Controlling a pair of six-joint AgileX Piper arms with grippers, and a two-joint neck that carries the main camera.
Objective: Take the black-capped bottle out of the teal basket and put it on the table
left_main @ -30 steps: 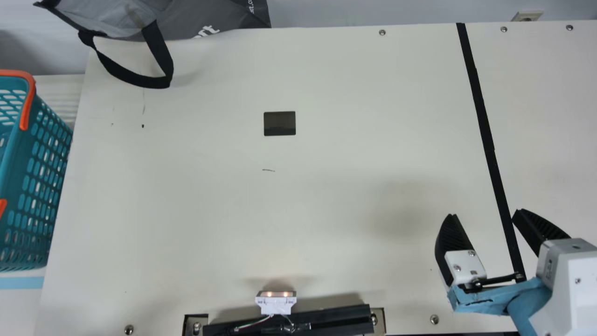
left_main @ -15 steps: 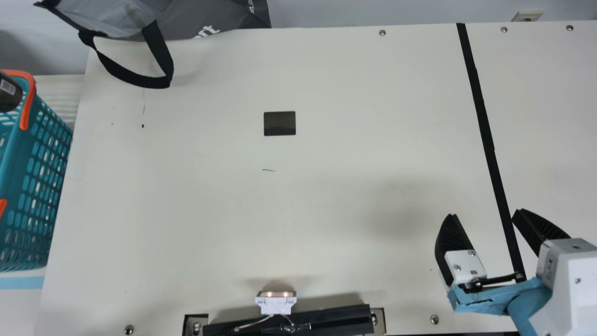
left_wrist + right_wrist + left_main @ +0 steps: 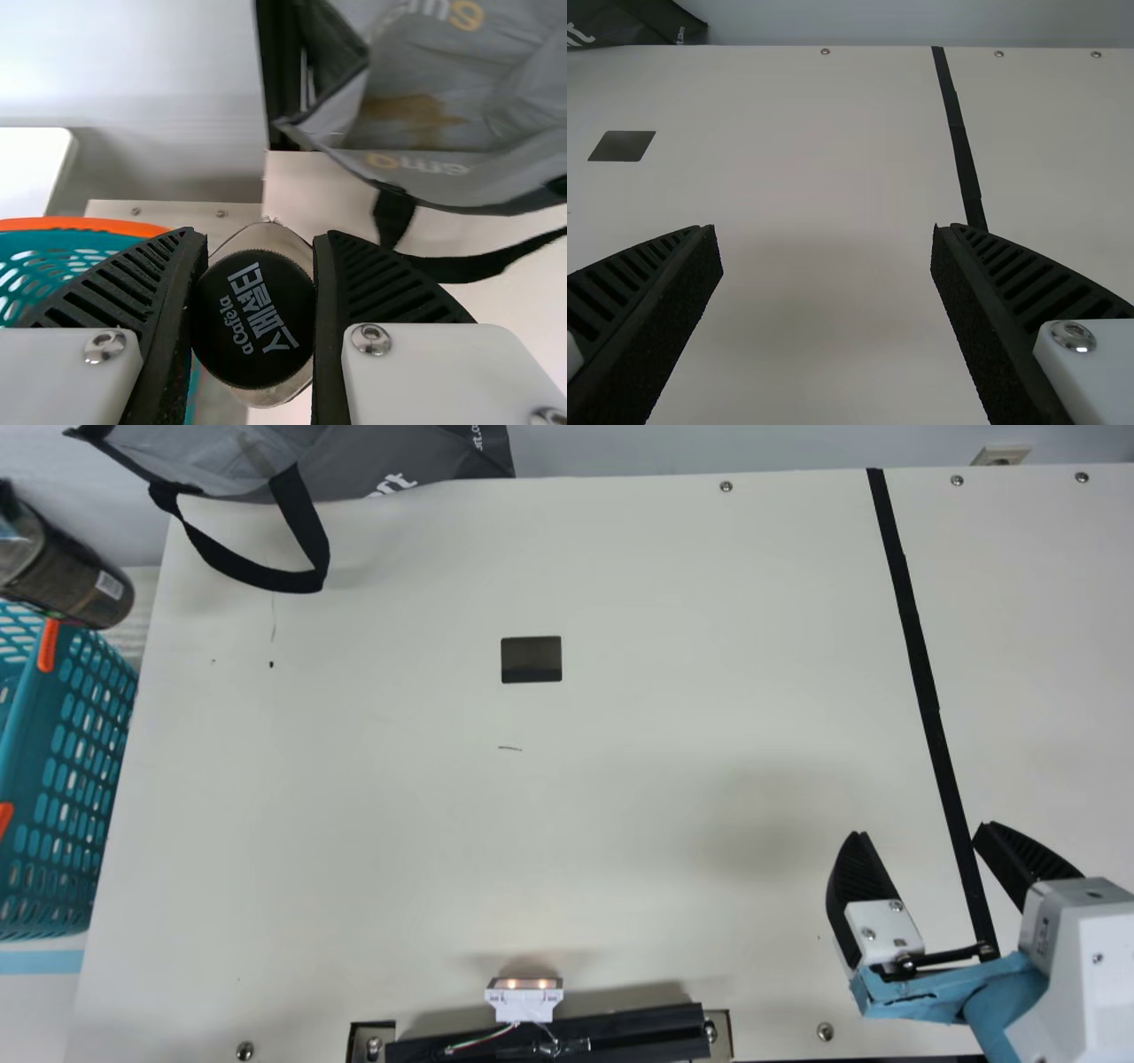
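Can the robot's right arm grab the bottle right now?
Probably not: the right pincer is open, but it's way across the table from the bottle, and the left pincer has the bottle squeezed between its fingers.

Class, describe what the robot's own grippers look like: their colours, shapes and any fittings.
The right gripper has tapering black fingers with ribs, a boxy white housing, a light blue joint and a thin black rod. The left gripper also has ribbed black fingers, on white mounts with silver screws.
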